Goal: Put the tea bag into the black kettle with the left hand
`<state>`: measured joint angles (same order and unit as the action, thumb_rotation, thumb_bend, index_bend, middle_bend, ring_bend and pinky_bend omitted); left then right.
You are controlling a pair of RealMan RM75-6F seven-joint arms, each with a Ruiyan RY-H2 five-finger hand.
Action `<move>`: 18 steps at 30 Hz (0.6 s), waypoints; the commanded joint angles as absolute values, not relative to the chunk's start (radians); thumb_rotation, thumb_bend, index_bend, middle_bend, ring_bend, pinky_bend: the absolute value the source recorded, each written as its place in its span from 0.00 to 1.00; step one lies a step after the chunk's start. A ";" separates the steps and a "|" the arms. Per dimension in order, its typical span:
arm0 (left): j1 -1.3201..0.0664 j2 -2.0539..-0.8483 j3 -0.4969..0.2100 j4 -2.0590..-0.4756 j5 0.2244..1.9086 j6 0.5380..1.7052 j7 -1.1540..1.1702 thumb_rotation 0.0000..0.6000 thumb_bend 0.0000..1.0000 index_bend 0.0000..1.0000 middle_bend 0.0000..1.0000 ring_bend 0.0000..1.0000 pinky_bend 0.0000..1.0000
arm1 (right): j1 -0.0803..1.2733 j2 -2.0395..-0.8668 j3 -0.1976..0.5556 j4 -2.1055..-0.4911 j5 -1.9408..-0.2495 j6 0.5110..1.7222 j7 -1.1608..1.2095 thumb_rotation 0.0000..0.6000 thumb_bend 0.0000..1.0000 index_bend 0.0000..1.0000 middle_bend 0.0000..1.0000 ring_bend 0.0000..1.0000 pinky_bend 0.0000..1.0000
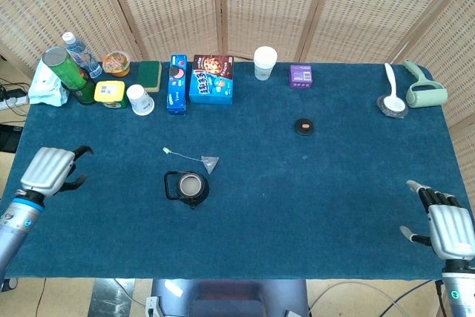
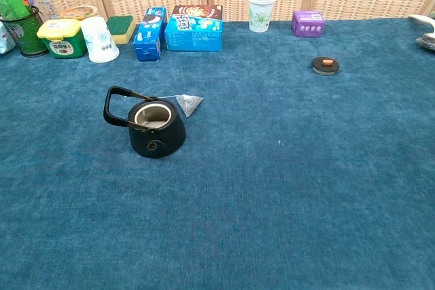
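A blue-carpeted table point(image 1: 297, 206) spans both views beneath a wicker screen point(image 1: 267, 5). The left hand point(image 1: 50, 170) hovers over the table's left edge, fingers curled downward and apart, holding nothing; the right hand point(image 1: 447, 226) hangs at the front right corner, fingers extended and spread, also empty. Neither hand appears in the chest view. A blue snack box point(image 1: 212, 79) stands along the back edge beside a narrower blue carton point(image 1: 177, 84), with a green sponge point(image 1: 150, 75), a yellow-lidded tub point(image 1: 110, 93) and an upside-down white cup point(image 1: 139, 99) further toward the back left corner. The black kettle point(image 1: 188, 187) sits lidless left of the table's centre, its handle pointing toward the left edge. A white paper cup point(image 1: 265, 62) and a small purple box point(image 1: 300, 76) stand at the middle of the back edge. The tea bag point(image 1: 210, 162) lies on the cloth just behind the kettle, apart from it, its string trailing leftward. A small round black lid point(image 1: 304, 126) rests right of centre.
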<state>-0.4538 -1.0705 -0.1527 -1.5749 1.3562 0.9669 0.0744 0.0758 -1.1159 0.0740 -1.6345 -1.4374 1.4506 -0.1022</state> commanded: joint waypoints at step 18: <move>-0.711 -1.272 -0.217 -1.398 1.088 0.711 0.101 1.00 0.33 0.46 1.00 1.00 1.00 | 0.084 -1.125 0.070 -1.584 -1.390 1.385 -0.045 1.00 0.15 0.20 0.29 0.36 0.30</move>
